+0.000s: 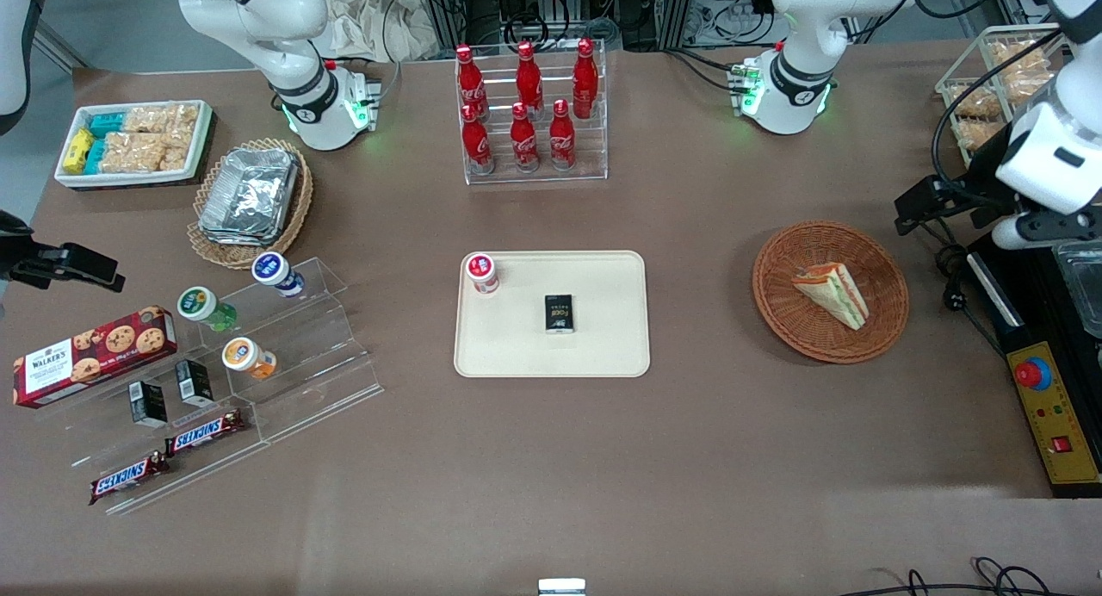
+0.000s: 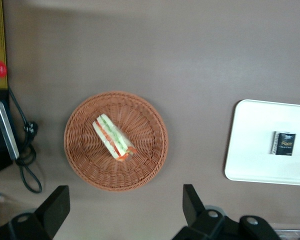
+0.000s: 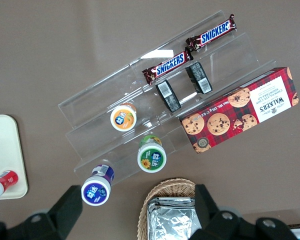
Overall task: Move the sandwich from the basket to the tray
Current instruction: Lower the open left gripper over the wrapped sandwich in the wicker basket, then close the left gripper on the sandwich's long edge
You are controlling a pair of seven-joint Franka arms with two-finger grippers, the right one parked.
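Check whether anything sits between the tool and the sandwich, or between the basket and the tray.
Nothing visible blocks either. The left arm's tool hovers open above the round reddish-brown wicker basket, where the wrapped triangular sandwich lies alone. Bare table separates it from the cream rectangular plastic tray, which holds a red-capped bottle and a small black box.

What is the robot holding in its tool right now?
Nothing. The tool is open and hangs high above the table, apart from the basket. The sandwich lies in the basket, untouched.
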